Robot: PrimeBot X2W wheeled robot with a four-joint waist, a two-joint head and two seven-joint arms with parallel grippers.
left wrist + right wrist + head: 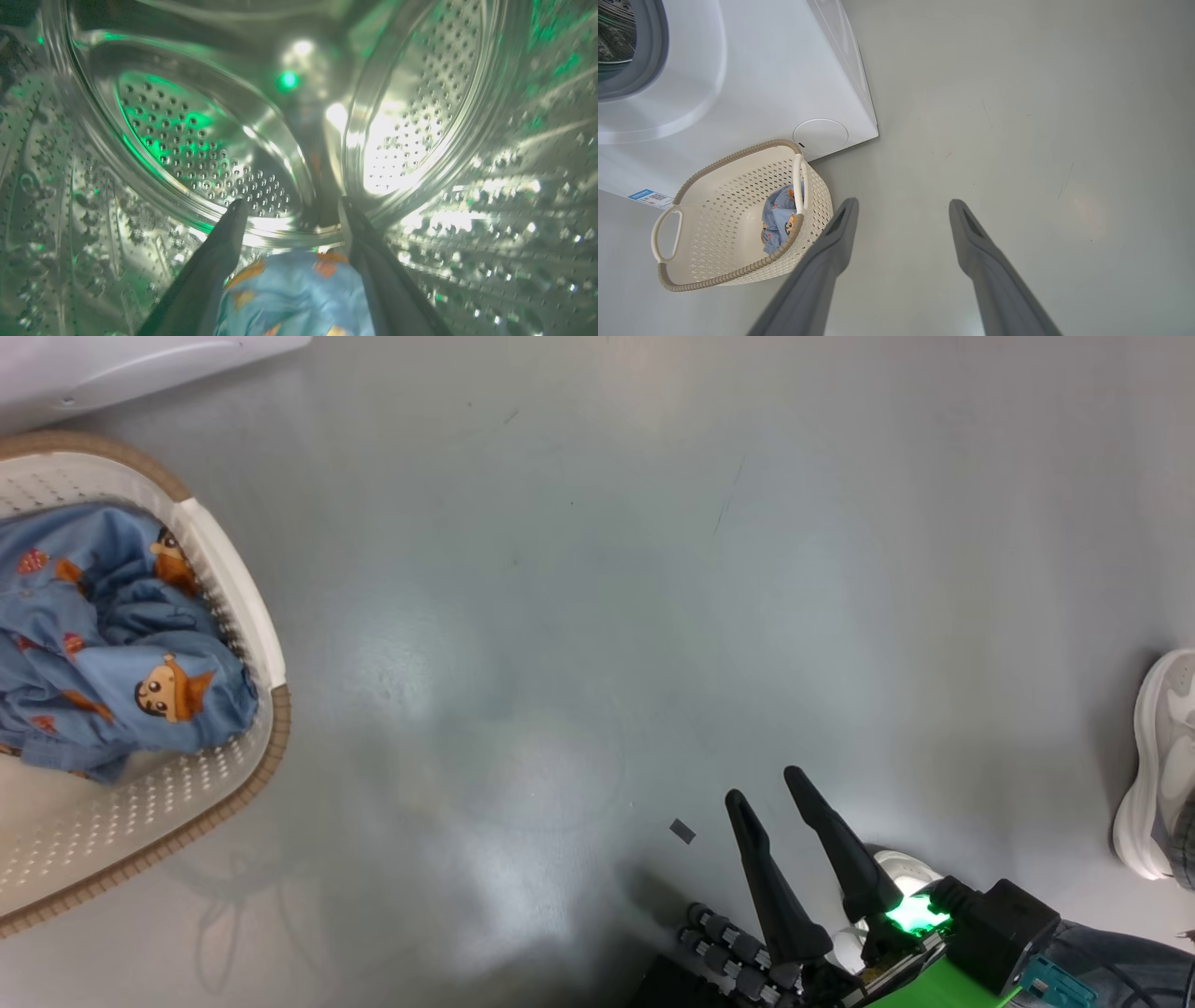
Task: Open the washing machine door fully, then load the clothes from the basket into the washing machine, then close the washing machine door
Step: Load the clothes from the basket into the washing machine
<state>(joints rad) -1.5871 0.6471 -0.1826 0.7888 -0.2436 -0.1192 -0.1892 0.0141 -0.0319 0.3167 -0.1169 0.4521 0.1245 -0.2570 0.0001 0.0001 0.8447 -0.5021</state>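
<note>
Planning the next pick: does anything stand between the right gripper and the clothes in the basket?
The floor between the right gripper and the basket is bare. The clothes lie against its near wall, so that wall blocks a sideways reach; from above nothing visible does.

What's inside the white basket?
Crumpled blue clothes with cartoon boys lie in the basket. Whatever lies under them is covered.
</note>
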